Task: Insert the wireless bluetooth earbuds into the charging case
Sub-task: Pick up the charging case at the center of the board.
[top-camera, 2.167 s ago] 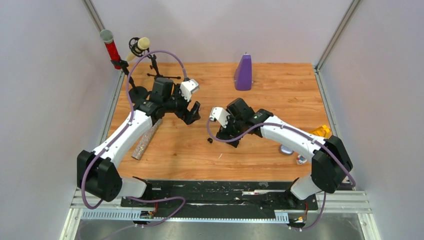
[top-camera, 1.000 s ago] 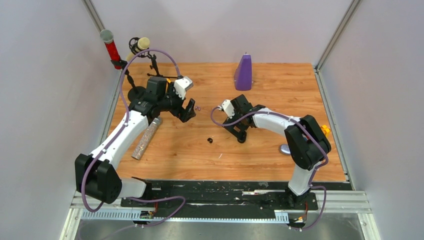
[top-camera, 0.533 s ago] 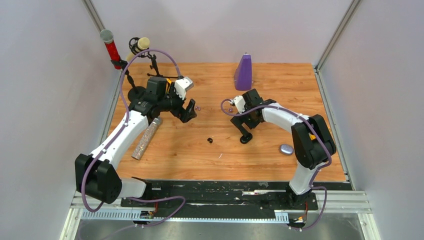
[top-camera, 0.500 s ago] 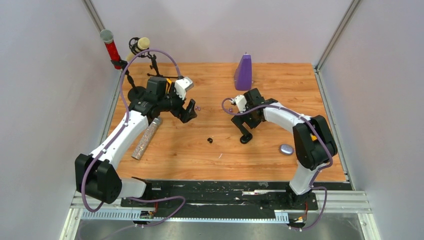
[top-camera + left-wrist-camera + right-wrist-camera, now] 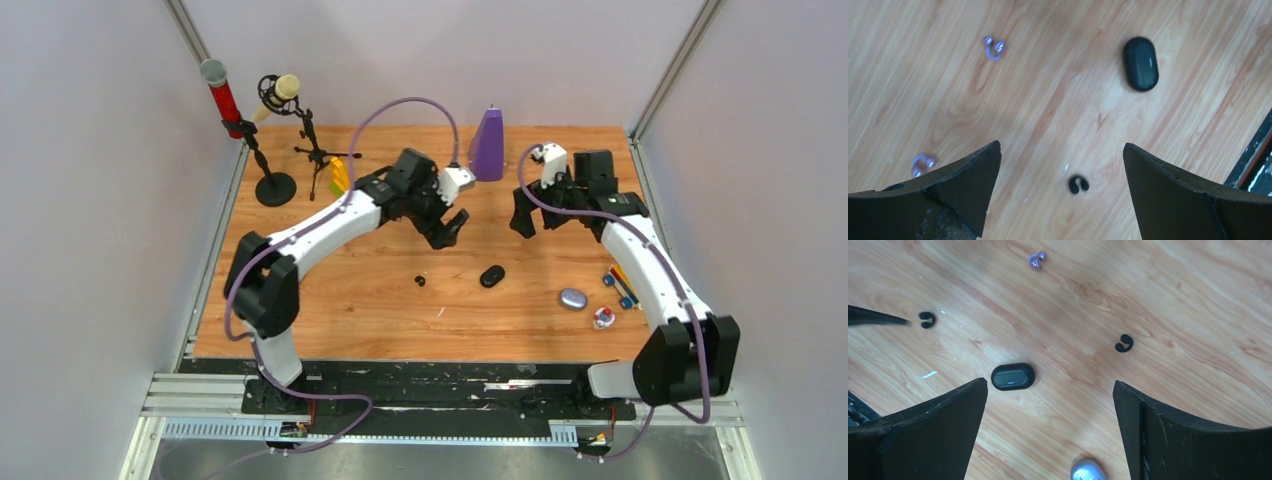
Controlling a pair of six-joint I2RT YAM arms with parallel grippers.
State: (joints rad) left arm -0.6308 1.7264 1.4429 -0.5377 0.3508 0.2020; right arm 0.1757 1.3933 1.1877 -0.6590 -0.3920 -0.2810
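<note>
Nearest the arm bases, toward the right: a pale oval case (image 5: 572,298), shut, flat on the wooden table (image 5: 380,310), with small toys (image 5: 603,318) just to its right. Further in, near the middle: one black earbud (image 5: 420,281) loose on the wood and, to its right and apart from it, a black oval case (image 5: 491,276), also shut. Beyond those, both arms reaching inward above the table: left gripper (image 5: 448,230) with fingers spread wide, clamped on nothing; right gripper (image 5: 521,215) likewise spread wide and empty. On the wood below them, seen from the wrist cameras: a second black earbud (image 5: 1123,343) and two pale purple earbuds (image 5: 994,47), well apart from each other, all loose, none seated in either case. At the far edge: a purple cone (image 5: 487,145) standing upright. In the far left corner: two microphones (image 5: 280,92) on stands.
</note>
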